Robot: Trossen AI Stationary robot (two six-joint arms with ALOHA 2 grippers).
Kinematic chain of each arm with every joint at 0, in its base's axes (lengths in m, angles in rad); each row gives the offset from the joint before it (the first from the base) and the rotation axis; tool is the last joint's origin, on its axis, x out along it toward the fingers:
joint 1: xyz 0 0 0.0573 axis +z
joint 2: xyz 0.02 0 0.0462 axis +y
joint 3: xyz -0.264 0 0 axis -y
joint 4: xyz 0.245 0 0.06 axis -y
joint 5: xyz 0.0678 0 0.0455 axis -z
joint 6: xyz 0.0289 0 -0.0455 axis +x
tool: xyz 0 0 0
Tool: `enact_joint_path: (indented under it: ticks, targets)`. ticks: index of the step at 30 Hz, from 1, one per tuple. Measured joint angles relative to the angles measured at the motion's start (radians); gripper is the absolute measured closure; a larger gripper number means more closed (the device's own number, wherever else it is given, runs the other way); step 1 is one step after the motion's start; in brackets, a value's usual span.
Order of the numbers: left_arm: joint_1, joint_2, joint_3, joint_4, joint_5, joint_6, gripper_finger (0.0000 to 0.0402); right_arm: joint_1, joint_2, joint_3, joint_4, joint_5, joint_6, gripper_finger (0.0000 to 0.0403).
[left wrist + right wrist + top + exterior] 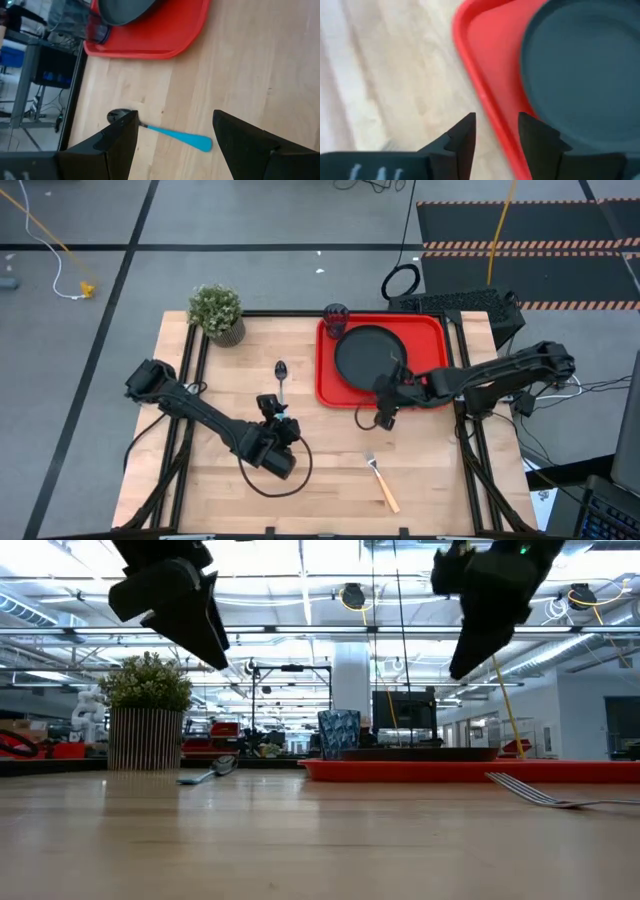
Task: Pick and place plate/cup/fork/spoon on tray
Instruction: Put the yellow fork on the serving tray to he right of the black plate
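Note:
The black plate lies flat on the red tray. The dark cup stands upright in the tray's far left corner. The blue-handled spoon lies on the bare table left of the tray. In the left wrist view my left gripper hangs open above the spoon's handle, touching nothing. The orange-handled fork lies near the table's front edge. My right gripper is open above the tray's near left rim, beside the plate, and nothing is between its fingers.
A potted green plant stands at the table's far left corner. Bare wood lies between the spoon, the fork and the tray's near edge. In the low view both arms hang well above the table.

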Motion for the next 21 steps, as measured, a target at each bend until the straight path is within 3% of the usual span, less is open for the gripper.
enact_joint_path:
  ticks: [10,21]
  targets:
    - [0.065,0.000,0.000,0.178,0.059,0.204,0.0144,0.203,-0.005,0.000,0.021,0.066,0.197,0.0241]
    - [0.061,0.000,0.000,0.346,0.084,0.247,0.0144,0.438,0.065,0.000,0.117,0.191,0.402,0.0241]
